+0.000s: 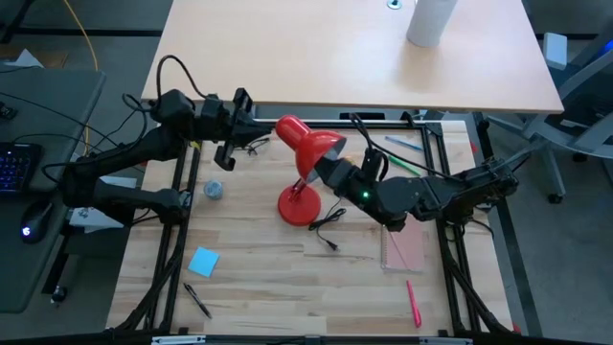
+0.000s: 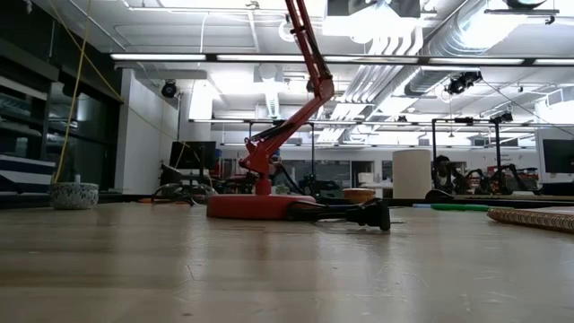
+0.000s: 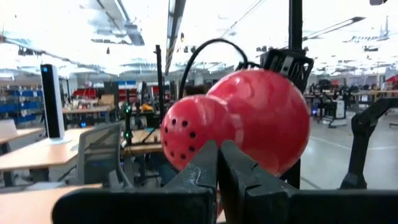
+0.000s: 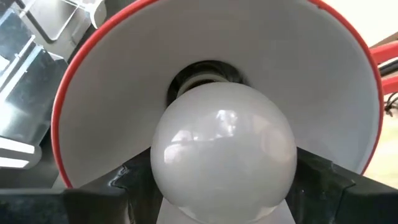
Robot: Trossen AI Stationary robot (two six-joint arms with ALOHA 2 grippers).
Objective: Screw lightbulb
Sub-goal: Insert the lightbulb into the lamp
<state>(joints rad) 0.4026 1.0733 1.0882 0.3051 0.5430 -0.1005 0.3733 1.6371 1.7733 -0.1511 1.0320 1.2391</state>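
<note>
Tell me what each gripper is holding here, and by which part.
The right gripper holds the lightbulb by its round globe, inside the lamp shade. The left gripper holds nothing.

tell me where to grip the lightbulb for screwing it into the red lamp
Grip the lightbulb across its widest round part, coming straight in through the open mouth of the red lamp's shade. The screw base already sits at the socket deep inside, so only the globe is free. The right gripper holds it that way now, one finger on each side. The left gripper, shut, sits behind the shade.
</note>
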